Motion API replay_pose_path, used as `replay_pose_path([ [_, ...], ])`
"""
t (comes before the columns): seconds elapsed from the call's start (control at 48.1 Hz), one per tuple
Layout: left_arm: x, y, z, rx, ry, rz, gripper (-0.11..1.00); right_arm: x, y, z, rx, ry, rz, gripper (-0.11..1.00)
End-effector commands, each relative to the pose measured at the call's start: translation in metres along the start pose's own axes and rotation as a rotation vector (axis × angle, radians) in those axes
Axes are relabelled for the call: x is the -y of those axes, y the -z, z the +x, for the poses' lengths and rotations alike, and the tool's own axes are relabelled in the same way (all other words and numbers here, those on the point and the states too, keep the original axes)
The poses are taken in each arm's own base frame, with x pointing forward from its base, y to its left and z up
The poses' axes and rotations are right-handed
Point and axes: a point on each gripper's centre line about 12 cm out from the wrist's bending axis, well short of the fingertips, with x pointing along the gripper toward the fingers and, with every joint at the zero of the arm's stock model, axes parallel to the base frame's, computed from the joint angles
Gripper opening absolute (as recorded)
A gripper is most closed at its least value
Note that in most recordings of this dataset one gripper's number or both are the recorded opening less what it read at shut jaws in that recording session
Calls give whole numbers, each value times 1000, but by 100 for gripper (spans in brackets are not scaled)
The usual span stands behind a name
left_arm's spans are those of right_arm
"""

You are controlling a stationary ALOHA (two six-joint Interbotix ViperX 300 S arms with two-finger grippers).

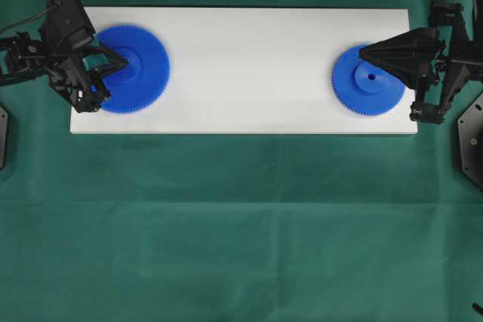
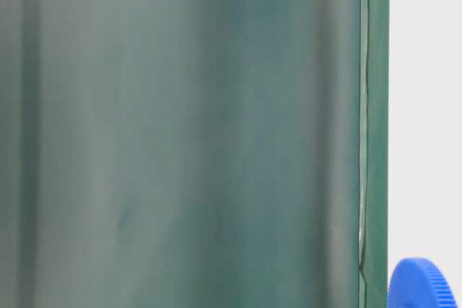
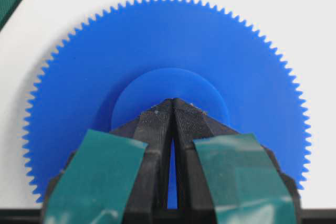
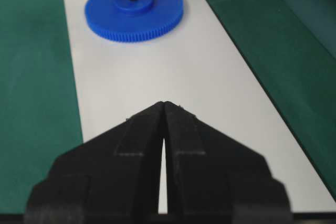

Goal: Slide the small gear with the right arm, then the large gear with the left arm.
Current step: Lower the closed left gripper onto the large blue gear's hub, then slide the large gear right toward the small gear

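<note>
Fingertips of your left gripper (image 3: 172, 103) are pressed together with nothing between them, the teal-taped fingers (image 3: 100, 177) meeting over the raised hub of the large gear (image 3: 168, 51). Your right gripper (image 4: 164, 104) is likewise closed on nothing, its black tips meeting in a point; from overhead that point (image 1: 364, 52) sits over the upper left part of the small gear (image 1: 369, 81), just inside the toothed rim. You can see both gears lying flat on the white board (image 1: 249, 65), the large one at its left end and the small one at its right end, well apart. Green cloth (image 1: 241, 224) covers the table around the board.
</note>
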Motion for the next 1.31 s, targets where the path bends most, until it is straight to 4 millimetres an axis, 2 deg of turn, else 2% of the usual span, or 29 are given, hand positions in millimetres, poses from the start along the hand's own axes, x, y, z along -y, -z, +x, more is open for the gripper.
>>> replay_pose_path([
  [0.0, 0, -4, 2, 8, 1, 3, 0, -3, -11, 2, 31, -14, 1, 50],
  [0.561, -1, 10, 7, -98, -7, -1, 0, -7, -10, 2, 28, -29, -1, 50],
  [0.811, 3, 5, 13, -108, 2, 7, 0, -7, -11, 2, 29, -31, 0, 50],
  [0.915, 12, -2, 30, -119, 22, 27, 0, -8, -13, 2, 34, -32, 0, 50],
  [1.019, 26, -16, 57, -122, 48, 58, 0, -8, -12, 3, 32, -32, 1, 50],
  [1.102, 40, -34, 86, -107, 71, 79, 0, -9, -13, 2, 34, -38, -2, 50],
  [1.289, 73, -77, 133, -35, 121, 113, 0, -13, -14, 3, 35, -55, -8, 50],
])
